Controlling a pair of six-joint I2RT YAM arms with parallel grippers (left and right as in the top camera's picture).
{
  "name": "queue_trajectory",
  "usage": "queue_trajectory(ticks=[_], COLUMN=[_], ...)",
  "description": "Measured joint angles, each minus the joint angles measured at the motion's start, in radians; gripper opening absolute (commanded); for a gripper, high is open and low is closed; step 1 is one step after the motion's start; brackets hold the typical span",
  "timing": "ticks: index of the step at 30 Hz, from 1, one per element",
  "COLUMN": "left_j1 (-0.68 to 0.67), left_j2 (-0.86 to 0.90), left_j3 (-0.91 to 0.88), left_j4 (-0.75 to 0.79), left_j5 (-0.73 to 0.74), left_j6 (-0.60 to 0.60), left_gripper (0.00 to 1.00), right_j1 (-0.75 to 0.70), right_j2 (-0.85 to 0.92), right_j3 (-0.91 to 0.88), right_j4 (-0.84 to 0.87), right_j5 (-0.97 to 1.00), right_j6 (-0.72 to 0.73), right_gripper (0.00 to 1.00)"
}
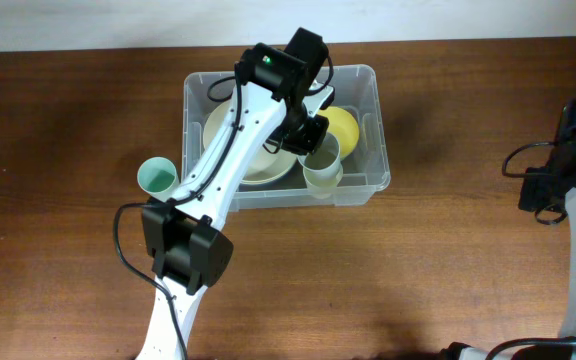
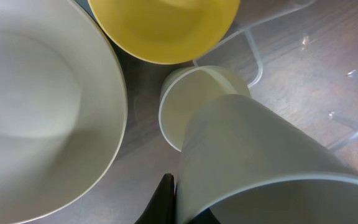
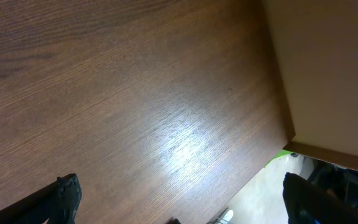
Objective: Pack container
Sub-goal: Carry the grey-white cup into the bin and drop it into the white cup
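The container (image 1: 376,110) sits on the table (image 1: 448,250) by the middle of the far edge, holding a cream bowl (image 2: 42,106), a yellow bowl (image 2: 166,28) and an upright pale cup (image 2: 185,109). Inside it the left gripper (image 1: 306,133) is clenched on a second pale cup (image 2: 260,162), tilted above the first. A teal cup (image 1: 157,178) stands just outside toward the left edge, and the right gripper (image 3: 182,196) hangs released near the right edge.

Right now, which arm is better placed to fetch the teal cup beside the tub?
Left. Its gripper is over the container, holding a pale cup, and the teal cup stands beside that arm. The right gripper hangs open far off to the right.
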Motion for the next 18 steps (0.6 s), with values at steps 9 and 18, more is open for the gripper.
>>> queue_trajectory(ticks=[9, 18], left_j1=[0.000, 0.000], left_j2=[0.000, 0.000], left_j3=[-0.060, -0.074], left_j4=[0.038, 0.053], left_j5=[0.000, -0.001], left_j6=[0.000, 0.000], left_gripper=[0.02, 0.16], right_j1=[0.000, 0.000], right_j2=[0.000, 0.000], right_j3=[0.000, 0.000], right_j4=[0.000, 0.000], right_j5=[0.000, 0.000], right_j6=[0.000, 0.000], right_gripper=[0.99, 0.99])
